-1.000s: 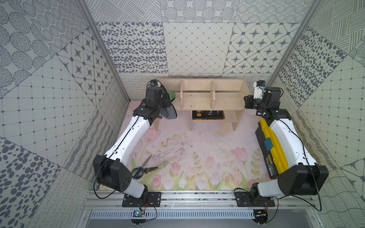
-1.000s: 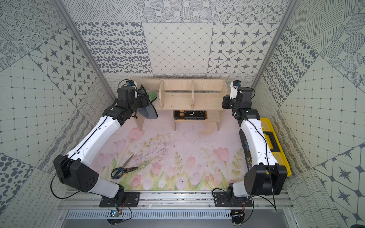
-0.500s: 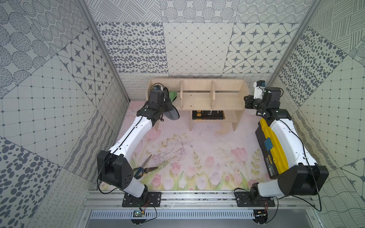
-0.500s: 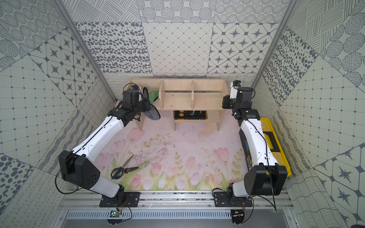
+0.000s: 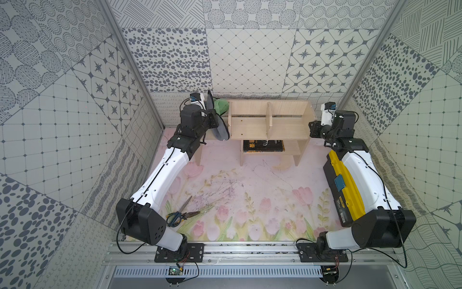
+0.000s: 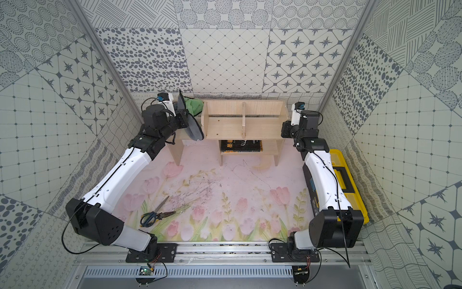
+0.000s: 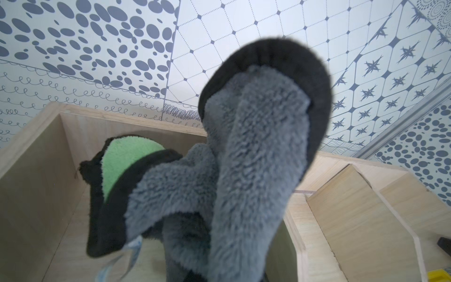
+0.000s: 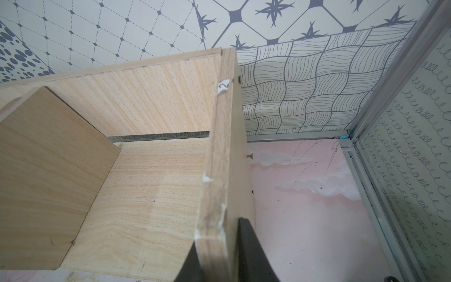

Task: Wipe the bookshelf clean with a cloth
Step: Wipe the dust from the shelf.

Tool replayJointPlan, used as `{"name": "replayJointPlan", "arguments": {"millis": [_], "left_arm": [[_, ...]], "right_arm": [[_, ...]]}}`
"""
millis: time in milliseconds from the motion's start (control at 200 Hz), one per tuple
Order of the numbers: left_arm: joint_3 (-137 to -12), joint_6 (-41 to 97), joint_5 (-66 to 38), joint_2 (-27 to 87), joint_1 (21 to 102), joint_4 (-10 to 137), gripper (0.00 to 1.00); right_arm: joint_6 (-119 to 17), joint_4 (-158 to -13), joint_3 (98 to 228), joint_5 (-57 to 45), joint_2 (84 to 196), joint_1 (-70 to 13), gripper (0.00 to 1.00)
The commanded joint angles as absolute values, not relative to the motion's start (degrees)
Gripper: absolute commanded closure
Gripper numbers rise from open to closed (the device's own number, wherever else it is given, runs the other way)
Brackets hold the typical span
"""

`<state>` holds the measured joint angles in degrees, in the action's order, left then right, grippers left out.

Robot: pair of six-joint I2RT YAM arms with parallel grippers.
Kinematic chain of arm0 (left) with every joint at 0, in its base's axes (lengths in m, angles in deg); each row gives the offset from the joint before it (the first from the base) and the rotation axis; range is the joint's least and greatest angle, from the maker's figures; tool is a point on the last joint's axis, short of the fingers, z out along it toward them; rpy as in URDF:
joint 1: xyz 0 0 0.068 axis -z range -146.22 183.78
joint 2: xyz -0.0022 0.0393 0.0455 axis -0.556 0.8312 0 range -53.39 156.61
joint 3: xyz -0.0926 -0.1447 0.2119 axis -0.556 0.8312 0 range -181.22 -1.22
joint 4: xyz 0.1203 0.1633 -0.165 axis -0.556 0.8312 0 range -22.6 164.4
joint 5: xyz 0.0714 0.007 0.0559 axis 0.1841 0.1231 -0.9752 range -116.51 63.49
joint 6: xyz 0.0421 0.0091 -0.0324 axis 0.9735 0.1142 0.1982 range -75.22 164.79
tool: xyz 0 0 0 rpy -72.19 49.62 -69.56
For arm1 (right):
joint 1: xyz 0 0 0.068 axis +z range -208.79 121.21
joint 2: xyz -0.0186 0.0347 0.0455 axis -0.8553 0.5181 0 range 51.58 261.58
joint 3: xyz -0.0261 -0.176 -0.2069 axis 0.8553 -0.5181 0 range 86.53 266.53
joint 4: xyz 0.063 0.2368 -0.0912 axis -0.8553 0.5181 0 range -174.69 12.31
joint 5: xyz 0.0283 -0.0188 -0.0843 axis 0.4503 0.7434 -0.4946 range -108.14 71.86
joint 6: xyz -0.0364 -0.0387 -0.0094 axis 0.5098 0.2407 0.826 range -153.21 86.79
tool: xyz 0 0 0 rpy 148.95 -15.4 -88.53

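Grey-and-green microfibre cloth (image 7: pixel 256 151), plush pile with dark edging, was bunched in the left-end compartment of the top tier of the low pale-wood bookshelf (image 5: pixel 250 125). A green fold lay toward the back panel; grey folds rose to the left pincer (image 5: pixel 213 119). Its fingers were hidden under the pile, and it read as closed on the cloth. The right pincer (image 5: pixel 312 128) was clamped on the sloped right side panel, one dark finger on each face of the board in the right wrist view, bracing the unit.

Step in hand, as judged: wiping the left-end compartment. To do it well:
- press the wad flat on the shelf board rather than trail a loose corner
- stroke from the back panel outward, then up the side panel and the first divider
- hold the brace firm; the light unit on panel legs would likely slide on the smooth pink floral surface (image 5: pixel 250 195)

Materials: wood smooth, printed grain, square inner corners likely to trap dust. Cloth floppy and compliant, should mould into them. The black book (image 5: pixel 263 145) on the lower shelf and the blue-handled scissors (image 5: pixel 180 215) lay well apart from the work
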<state>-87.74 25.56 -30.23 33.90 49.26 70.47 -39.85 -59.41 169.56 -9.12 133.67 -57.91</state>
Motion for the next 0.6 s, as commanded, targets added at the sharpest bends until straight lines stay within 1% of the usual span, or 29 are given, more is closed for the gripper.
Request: {"name": "replayJointPlan", "arguments": {"millis": [0,65,180,200,295,365,475,595], "left_arm": [[-76.61,27.99,-31.9,34.43,50.4,45.87,1.0],[-72.87,29.58,-34.11,34.43,51.18,44.13,1.0],[-70.75,32.69,-35.56,34.01,53.12,49.51,1.0],[-70.19,33.07,-35.56,33.64,53.41,50.11,0.96],[-67.58,34.23,-36.8,30.9,54.43,52.09,0.69],[-67.96,33.86,-38.9,28.81,54.59,55.77,0.55],[-71.42,32.39,-42.79,26.64,54.47,65.44,0.45],[-75.41,29.36,-43.16,25.8,53.72,74.44,0.36]], "right_arm": [[-46.2,-55.42,167.48,7.0,132.48,-54.62,1.0],[-46.13,-55.51,167.41,7.01,132.44,-54.63,1.0],[-45.96,-55.48,167.48,7.09,132.4,-54.62,1.0],[-45.96,-55.53,167.49,7.09,132.42,-54.66,1.0],[-46.05,-55.6,167.58,7.61,132.7,-54.64,1.0],[-46.05,-55.6,167.49,7.83,132.8,-54.63,1.0],[-45.97,-55.65,167.37,7.64,132.71,-54.58,1.0],[-45.96,-55.76,167.22,7.53,132.35,-54.56,1.0]]}}
